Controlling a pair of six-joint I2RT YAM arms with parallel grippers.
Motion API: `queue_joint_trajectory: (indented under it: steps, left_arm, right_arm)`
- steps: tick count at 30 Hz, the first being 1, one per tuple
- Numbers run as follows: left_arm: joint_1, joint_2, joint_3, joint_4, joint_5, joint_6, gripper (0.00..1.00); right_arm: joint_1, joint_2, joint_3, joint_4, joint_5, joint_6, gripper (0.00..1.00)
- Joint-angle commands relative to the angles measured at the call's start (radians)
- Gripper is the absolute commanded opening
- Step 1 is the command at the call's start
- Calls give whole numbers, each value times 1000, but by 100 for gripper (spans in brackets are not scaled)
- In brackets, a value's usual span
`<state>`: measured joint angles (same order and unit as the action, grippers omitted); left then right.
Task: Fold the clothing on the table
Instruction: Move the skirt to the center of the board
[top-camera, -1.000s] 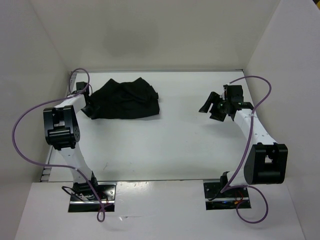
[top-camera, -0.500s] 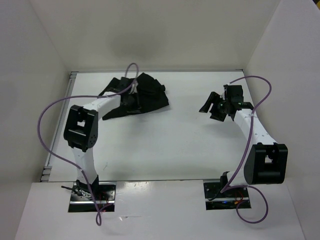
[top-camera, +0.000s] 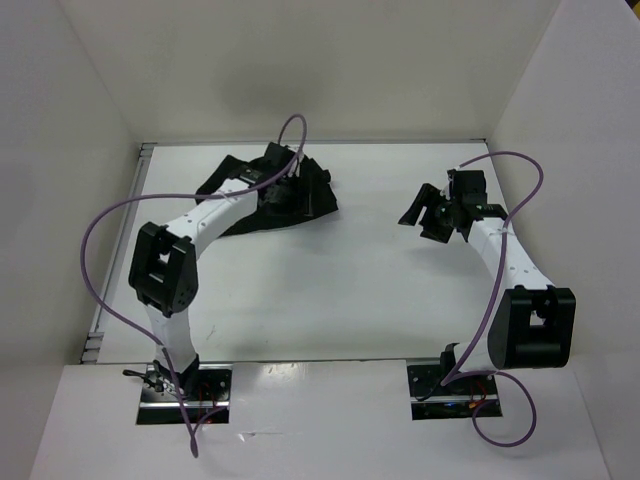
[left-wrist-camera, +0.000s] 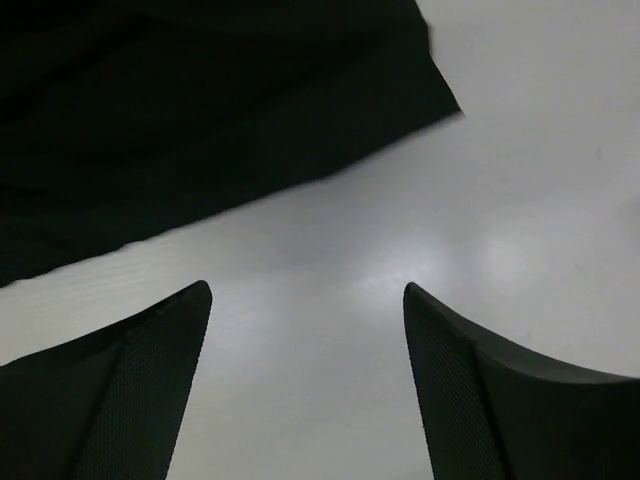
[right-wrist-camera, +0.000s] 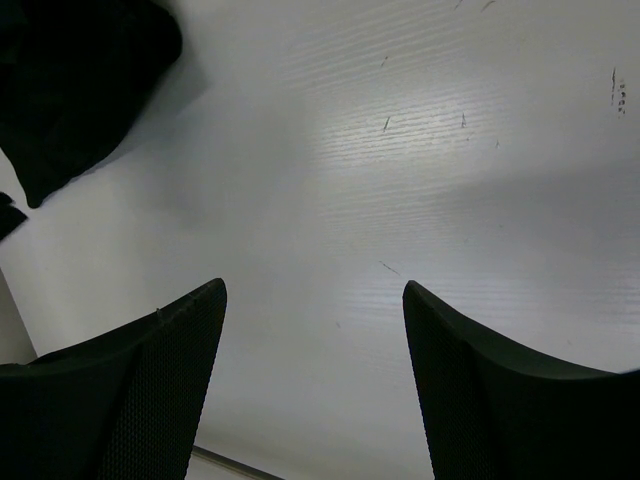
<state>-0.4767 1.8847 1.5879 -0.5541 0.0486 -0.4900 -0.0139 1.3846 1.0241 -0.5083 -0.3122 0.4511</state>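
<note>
Reaching from a base at seven o'clock up toward eleven o'clock with the left arm, over the black clothing bunched in a rumpled heap on the white counter. Lying at the far left of that counter, close to the back wall and well apart from the near edge. Looping wide off the arm at nine o'clock, a purple cable.

Seen from the left wrist: left fingers spread apart and holding nothing, with bare counter showing between them. Running across that view from nine o'clock up to one o'clock, a dark edge of the clothing, just beyond the tips and not touching them.

Farther right, at two o'clock from above: right fingers held above the counter, likewise spread apart, gripping nothing and well apart from the clothing. Seen from the right wrist: lightly scuffed white surface between the two black tips, and a corner of the clothing at eleven o'clock.

Bending back at four o'clock, the right arm, down to a base at five o'clock. Arching over it, a second purple cable. Closing in the scene on three sides, plain white walls.
</note>
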Motion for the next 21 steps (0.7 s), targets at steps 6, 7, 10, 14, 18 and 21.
queue_joint_trajectory:
  steps: [6, 7, 10, 14, 18, 21]
  left_arm:
    - [49, 60, 98, -46, -429, 159, 92]
    - [58, 79, 107, -46, -469, 168, 93]
    - [84, 155, 127, -46, -492, 156, 93]
    - [118, 246, 136, -17, -481, 133, 92]
    - [141, 266, 127, 17, -411, 114, 89]
    - [162, 286, 92, 40, -334, 104, 84]
  right_arm:
    - [-9, -39, -12, 27, -11, -6, 76]
    - [-9, -48, -12, 27, -11, -6, 76]
    - [-9, -48, -12, 27, -11, -6, 76]
    - [-9, -48, -12, 27, -11, -6, 76]
    - [-9, -48, -12, 27, -11, -15, 76]
    - [-9, -48, -12, 27, -11, -15, 76]
